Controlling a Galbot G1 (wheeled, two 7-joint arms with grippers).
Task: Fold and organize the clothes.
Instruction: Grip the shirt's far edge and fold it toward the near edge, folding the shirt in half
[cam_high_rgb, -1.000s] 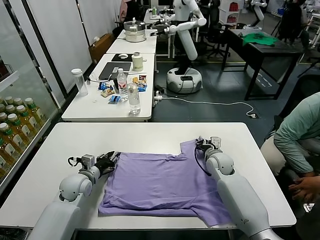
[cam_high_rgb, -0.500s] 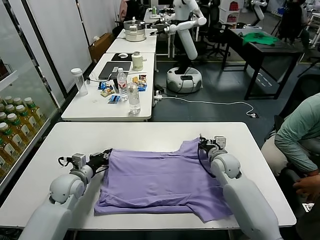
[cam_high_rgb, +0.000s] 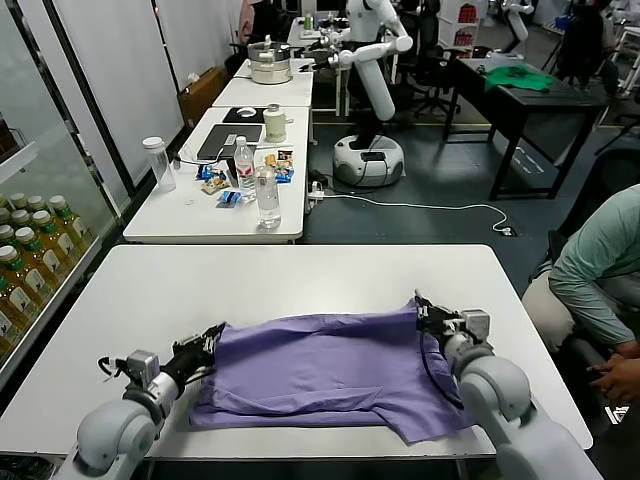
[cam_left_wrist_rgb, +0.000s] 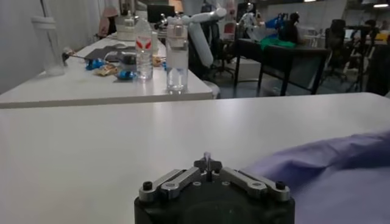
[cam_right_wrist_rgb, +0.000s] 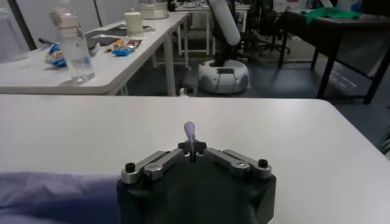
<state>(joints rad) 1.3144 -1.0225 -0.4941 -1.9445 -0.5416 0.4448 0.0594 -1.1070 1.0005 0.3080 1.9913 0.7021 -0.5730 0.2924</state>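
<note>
2 clamped corners, 1 soft garment: lavender T-shirt (cam_high_rgb: 320, 375) spread on white table (cam_high_rgb: 300, 275), far edge lifted and sagging between grips. Left gripper (cam_high_rgb: 205, 347) clenched on the left far corner; right gripper (cam_high_rgb: 428, 314) clenched on the right far corner, a tuft of purple cloth poking from its closed jaws in the right wrist view. Judged light, limp, non-fragile, prone to drooping and wrinkling mid-span; best held at corners or hems, both pulled evenly to keep the fold line straight.
</note>
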